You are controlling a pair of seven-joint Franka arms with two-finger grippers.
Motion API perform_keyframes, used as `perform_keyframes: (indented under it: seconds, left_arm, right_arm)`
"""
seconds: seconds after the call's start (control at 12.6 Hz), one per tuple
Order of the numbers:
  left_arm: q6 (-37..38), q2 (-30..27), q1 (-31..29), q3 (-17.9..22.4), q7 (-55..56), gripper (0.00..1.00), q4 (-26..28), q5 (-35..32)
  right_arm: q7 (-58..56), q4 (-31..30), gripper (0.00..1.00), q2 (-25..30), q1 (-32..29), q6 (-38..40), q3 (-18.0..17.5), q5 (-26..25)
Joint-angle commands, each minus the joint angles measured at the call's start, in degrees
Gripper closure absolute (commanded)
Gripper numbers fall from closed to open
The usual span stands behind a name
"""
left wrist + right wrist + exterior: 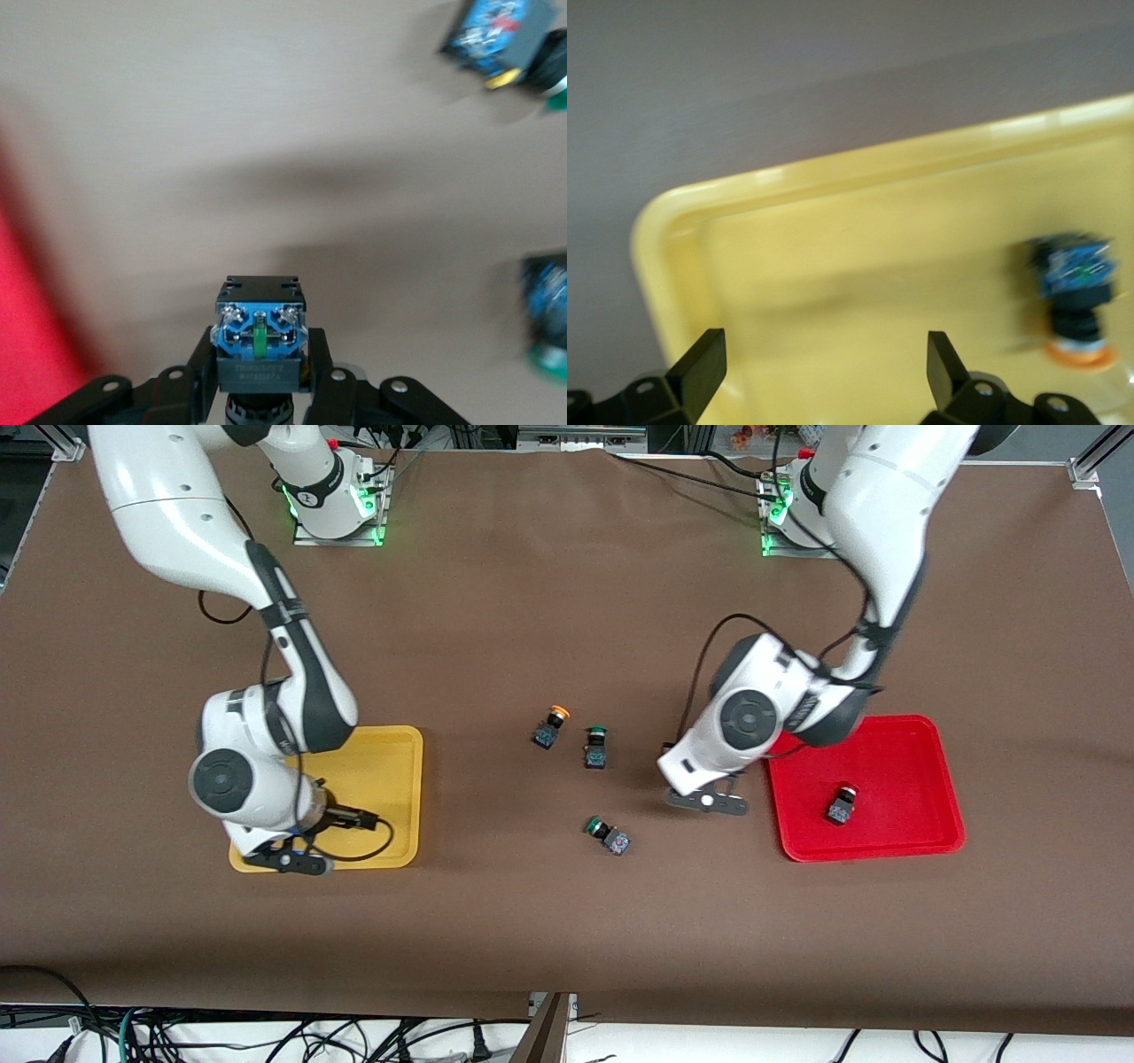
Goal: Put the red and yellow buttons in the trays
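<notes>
My left gripper point(706, 802) is over the table beside the red tray point(895, 753). In the left wrist view the gripper point(261, 347) is shut on a button point(260, 329) with a blue base, whose cap is hidden. The red tray point(27, 336) shows at the edge of that view. A red-capped button point(842, 804) lies in the red tray. My right gripper point(283, 859) is over the yellow tray point(390, 779) and is open and empty point(824, 354). An orange-capped button point(1072, 297) lies in the yellow tray point(833, 168). Another orange-capped button point(551, 726) lies mid-table.
Two green-capped buttons lie mid-table. One point(595, 746) is beside the orange-capped one, and the other point(609, 834) is nearer the front camera. Both show in the left wrist view point(500, 40) point(549, 310). Both arm bases stand along the table's back edge.
</notes>
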State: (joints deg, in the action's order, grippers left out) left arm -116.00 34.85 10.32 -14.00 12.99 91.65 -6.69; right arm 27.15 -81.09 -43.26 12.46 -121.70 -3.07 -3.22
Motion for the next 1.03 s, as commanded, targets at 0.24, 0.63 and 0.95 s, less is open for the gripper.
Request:
perform_keyframes:
  seconds: [0.24, 0.63, 0.95]
  left_arm:
    - [4.12, -3.04, -18.81, -0.15, -37.19, 0.87, 1.60, -0.78]
    - [-9.40, 4.25, -28.06, -0.24, -54.63, 0.87, 1.77, -8.25]
    - [-11.27, 5.76, -30.35, -0.41, -56.23, 0.00, 2.21, -7.55]
  right_arm:
    - [24.74, 0.14, 0.00, -2.35, 13.35, -4.23, 0.34, 0.41]
    - [36.82, 0.14, 0.00, -3.59, 20.84, -8.29, 0.34, 0.41]
    - [41.48, 0.14, 0.00, -3.85, 24.88, -8.29, 0.34, 0.50]
